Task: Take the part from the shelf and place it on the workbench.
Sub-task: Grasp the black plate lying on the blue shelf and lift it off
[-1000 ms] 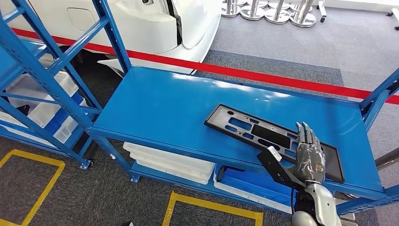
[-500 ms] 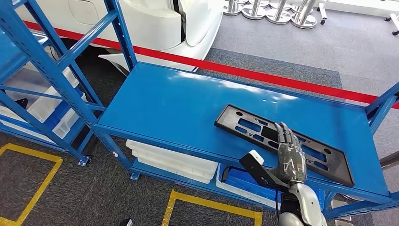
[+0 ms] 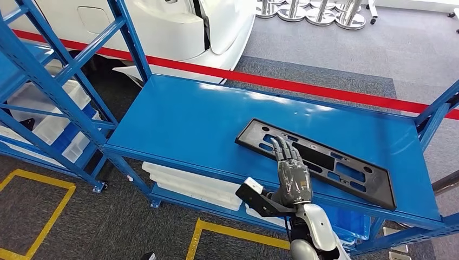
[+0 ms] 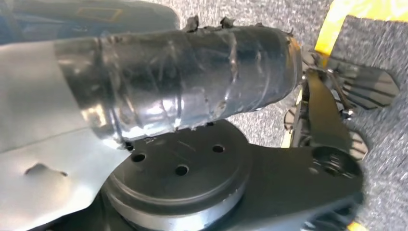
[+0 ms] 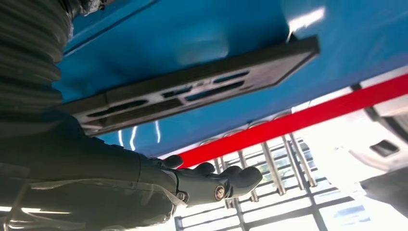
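Reaching up from the lower edge of the head view, the right hand (image 3: 293, 174) is seen with its fingers (image 3: 286, 153) stretched out flat and apart over the near-left portion of the black part (image 3: 325, 161); nothing is gripped, and whether the fingertips touch the part cannot be told. In the right wrist view the same hand (image 5: 211, 185) is shown extended, with the part (image 5: 192, 91) lying flat beyond it. The part is laid on the blue shelf (image 3: 184, 127), toward its right half and slightly askew to the front edge. White trays (image 3: 195, 187) are stored on the level below. Farther back, a red belt (image 3: 303, 86) is strung above the grey floor, and a white car body (image 3: 178, 27) is parked behind it. The left hand's state cannot be told.
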Controlling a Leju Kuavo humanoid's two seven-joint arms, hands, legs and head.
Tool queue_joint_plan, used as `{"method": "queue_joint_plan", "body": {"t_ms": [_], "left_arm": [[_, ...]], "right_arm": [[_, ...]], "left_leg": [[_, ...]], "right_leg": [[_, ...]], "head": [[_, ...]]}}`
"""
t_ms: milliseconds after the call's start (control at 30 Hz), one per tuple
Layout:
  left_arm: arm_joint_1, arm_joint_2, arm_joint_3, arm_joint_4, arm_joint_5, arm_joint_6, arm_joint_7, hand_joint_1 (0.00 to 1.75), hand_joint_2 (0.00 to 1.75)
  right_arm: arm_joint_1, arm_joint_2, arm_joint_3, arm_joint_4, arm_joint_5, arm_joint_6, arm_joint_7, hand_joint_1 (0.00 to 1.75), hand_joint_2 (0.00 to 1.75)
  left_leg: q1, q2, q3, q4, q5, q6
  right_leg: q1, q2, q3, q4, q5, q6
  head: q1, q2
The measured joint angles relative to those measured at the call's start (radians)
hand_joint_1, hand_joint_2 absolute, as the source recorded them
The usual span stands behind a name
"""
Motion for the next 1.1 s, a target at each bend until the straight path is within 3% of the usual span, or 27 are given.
{"method": "queue_joint_plan", "body": {"t_ms": [33,67,100,167,233,267,400,467,533,567,600,633,700,767,867,933,1033,1067,1100], "left_arm": [[0.001,0.001,0.0,0.0,0.0,-0.001,0.0,0.0,0.0],[0.003,0.002,0.0,0.0,0.0,-0.001,-0.001,0.0,0.0],[0.005,0.003,0.0,0.0,0.0,-0.001,-0.001,0.0,0.0],[0.006,0.004,0.0,0.0,-0.001,0.001,-0.002,0.0,0.0],[0.004,0.004,0.0,0.0,-0.002,0.001,-0.003,0.0,0.0],[0.004,0.004,0.0,0.0,-0.003,0.001,-0.003,0.0,0.0],[0.005,-0.001,0.0,0.0,-0.006,0.001,-0.003,0.0,0.0],[0.004,-0.005,0.0,0.0,-0.007,0.001,-0.003,0.0,0.0],[0.004,-0.006,0.0,0.0,-0.007,0.001,-0.002,0.0,0.0],[0.005,-0.006,0.0,0.0,-0.007,0.001,-0.001,0.0,0.0],[0.006,-0.006,0.0,0.0,-0.006,0.001,0.0,0.0,0.0],[0.007,-0.007,0.0,0.0,-0.006,0.001,0.0,0.0,0.0],[0.007,-0.009,0.0,0.0,-0.006,0.002,0.001,0.0,0.0],[0.006,-0.013,0.002,0.0,-0.006,0.004,0.004,0.0,0.0],[0.006,-0.014,0.009,0.0,-0.006,0.007,0.006,0.0,0.0],[0.006,-0.011,0.014,0.0,-0.006,0.009,0.007,0.0,0.0],[0.008,-0.004,0.017,0.0,-0.006,0.01,0.009,0.0,0.0],[0.01,-0.002,0.017,0.0,-0.006,0.01,0.01,0.0,0.0],[0.012,0.001,0.018,0.0,-0.006,0.01,0.011,0.0,0.0]], "right_arm": [[0.0,0.006,0.009,0.01,-0.001,0.0,-0.001,0.0,1.75],[0.001,0.01,0.017,0.02,-0.004,-0.001,-0.002,0.0,1.75],[0.002,0.014,0.024,0.028,-0.006,-0.001,-0.002,0.0,1.75],[0.003,0.02,0.037,0.044,-0.011,-0.002,-0.002,0.0,1.75],[0.004,0.023,0.047,0.058,-0.018,-0.006,-0.002,0.0,1.75],[0.005,0.024,0.052,0.066,-0.021,-0.008,-0.001,0.0,1.75],[0.008,0.024,0.07,0.093,-0.027,-0.014,0.001,0.0,1.75],[0.01,0.023,0.074,0.103,-0.032,-0.024,0.012,0.0,1.75],[0.014,0.017,0.077,0.114,-0.037,-0.042,0.033,0.0,1.75],[0.018,0.012,0.078,0.12,-0.038,-0.052,0.043,0.0,1.75],[0.023,0.005,0.079,0.125,-0.039,-0.061,0.053,0.0,1.75],[0.027,-0.003,0.079,0.128,-0.038,-0.067,0.061,0.0,1.75],[0.029,-0.016,0.078,0.131,-0.034,-0.077,0.075,0.0,1.75],[0.029,-0.029,0.075,0.131,-0.027,-0.086,0.09,0.0,1.75],[0.037,-0.049,0.067,0.13,-0.019,-0.096,0.11,0.0,1.75],[0.045,-0.062,0.061,0.13,-0.013,-0.103,0.12,0.0,1.75],[0.055,-0.082,0.045,0.127,0.001,-0.112,0.136,0.0,1.75],[0.06,-0.088,0.039,0.126,0.006,-0.114,0.139,0.0,1.75],[0.065,-0.094,0.035,0.123,0.01,-0.114,0.142,0.0,1.75]], "left_leg": [[0.0,0.0,-0.033,0.067,-0.025,-0.002],[0.001,0.0,-0.054,0.107,-0.031,-0.004],[0.002,0.001,-0.055,0.105,-0.017,-0.006],[0.005,0.001,-0.001,-0.01,0.054,-0.007],[0.006,-0.001,0.058,-0.135,0.099,-0.002],[0.006,-0.002,0.071,-0.164,0.105,0.002],[0.006,-0.004,0.071,-0.173,0.107,0.026],[0.008,-0.003,0.07,-0.175,0.111,0.036],[0.007,-0.003,0.067,-0.174,0.112,0.04],[0.006,-0.003,0.067,-0.174,0.112,0.04],[0.004,-0.003,0.067,-0.174,0.112,0.04],[0.002,-0.004,0.067,-0.174,0.112,0.04],[-0.003,-0.004,0.069,-0.175,0.111,0.04],[-0.007,-0.003,0.068,-0.174,0.111,0.036],[-0.007,0.001,0.069,-0.177,0.11,0.023],[-0.007,0.002,0.059,-0.146,0.084,0.015],[-0.003,0.002,-0.024,0.04,-0.014,0.005],[-0.001,0.002,-0.048,0.094,-0.031,0.002],[0.001,0.002,-0.058,0.115,-0.03,-0.001]], "right_leg": [[0.0,0.0,-0.001,0.001,-0.001,-0.001],[0.0,0.0,-0.001,0.003,-0.002,-0.001],[0.0,0.0,-0.001,0.006,-0.003,-0.001],[-0.001,0.003,-0.001,0.014,-0.009,0.003],[0.003,0.006,-0.005,0.027,-0.017,0.013],[0.005,0.006,-0.007,0.032,-0.02,0.018],[0.003,0.006,-0.016,0.051,-0.034,0.037],[0.002,0.005,-0.059,0.144,-0.088,0.048],[0.0,0.005,-0.127,0.286,-0.15,0.054],[0.001,0.005,-0.15,0.331,-0.16,0.053],[0.001,0.005,-0.156,0.339,-0.153,0.05],[0.002,0.005,-0.142,0.305,-0.126,0.043],[0.01,0.004,-0.075,0.16,-0.055,0.021],[0.019,-0.001,-0.025,0.053,-0.02,0.006],[0.02,-0.003,-0.014,0.023,-0.013,0.003],[0.015,-0.002,-0.004,0.006,-0.004,-0.003],[0.012,-0.002,0.0,0.0,0.001,-0.009],[0.012,-0.002,-0.001,0.003,0.0,-0.01],[0.012,-0.001,-0.002,0.005,-0.001,-0.009]], "head": [[0.0,0.0],[-0.001,0.0],[-0.001,0.0],[-0.001,0.0],[-0.001,0.0],[-0.001,0.0],[0.001,0.0],[0.003,0.0],[0.004,0.0],[0.004,0.0],[0.005,0.0],[0.004,0.0],[0.004,0.0],[0.004,0.0],[0.003,0.0],[0.001,0.0],[-0.005,0.0],[-0.005,0.0],[-0.005,0.0]]}}
